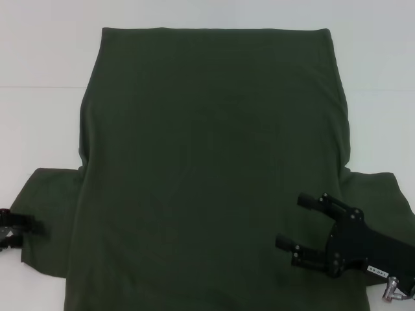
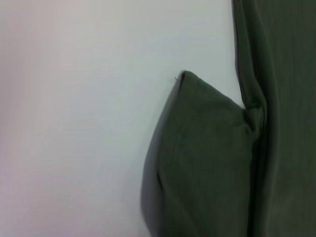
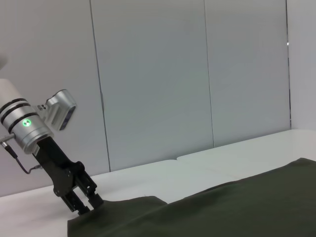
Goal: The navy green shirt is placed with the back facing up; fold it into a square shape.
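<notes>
right gripper [image 1: 293,230] hovers low over the near right part of the navy green shirt [image 1: 207,162], fingers spread, holding nothing. left gripper [image 3: 84,204] sits at the edge of the near left sleeve [image 2: 202,158], tips down by the cloth; can't tell if it's pinching. shirt lies flat, plain side up, on the white table [image 1: 39,58], running away from both grippers to the far edge. to do this well imo: each grabs its sleeve edge, folds inward evenly, no bunching. count: 1 shirt, 2 grippers.
</notes>
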Controlling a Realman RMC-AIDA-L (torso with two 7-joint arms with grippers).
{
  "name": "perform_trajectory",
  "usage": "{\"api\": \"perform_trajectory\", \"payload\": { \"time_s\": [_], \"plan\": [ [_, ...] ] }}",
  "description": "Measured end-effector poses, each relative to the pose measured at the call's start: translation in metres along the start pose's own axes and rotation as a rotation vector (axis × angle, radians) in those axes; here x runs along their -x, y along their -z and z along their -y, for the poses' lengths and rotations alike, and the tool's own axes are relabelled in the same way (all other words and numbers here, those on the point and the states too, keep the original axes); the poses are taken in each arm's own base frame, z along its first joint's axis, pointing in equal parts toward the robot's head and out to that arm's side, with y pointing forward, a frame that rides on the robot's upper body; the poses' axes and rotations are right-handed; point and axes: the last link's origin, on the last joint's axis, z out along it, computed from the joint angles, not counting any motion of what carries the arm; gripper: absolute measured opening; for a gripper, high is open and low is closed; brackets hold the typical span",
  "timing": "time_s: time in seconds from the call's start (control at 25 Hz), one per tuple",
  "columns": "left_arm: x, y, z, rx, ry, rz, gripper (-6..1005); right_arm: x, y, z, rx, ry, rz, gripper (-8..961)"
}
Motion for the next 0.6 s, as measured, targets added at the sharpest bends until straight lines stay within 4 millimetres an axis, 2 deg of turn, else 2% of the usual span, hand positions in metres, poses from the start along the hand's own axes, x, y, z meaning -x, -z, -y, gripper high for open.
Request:
{"api": "perform_trajectory", "payload": {
  "time_s": [0.16, 0.4, 0.52, 0.6],
  "plan": [
    [-0.0006, -0.0011, -0.0004, -0.008, -0.008, 0.001, 729, 0.0005, 0.0, -0.0003, 0.002, 0.0, 0.003, 945],
    [-0.0021, -0.0006, -0.0011, -0.013, -0.011, -0.002, 510, 0.0014, 0.0001, -0.0009, 0.006, 0.0, 0.01, 945],
    [-0.0021, -0.0006, -0.0007, -0.015, -0.009, -0.002, 269, 0.0015, 0.0001, -0.0009, 0.006, 0.0, 0.011, 945],
    [-0.0021, -0.0006, -0.0006, -0.016, -0.009, -0.002, 179, 0.0016, 0.0001, -0.001, 0.007, 0.0, 0.011, 945]
  ]
}}
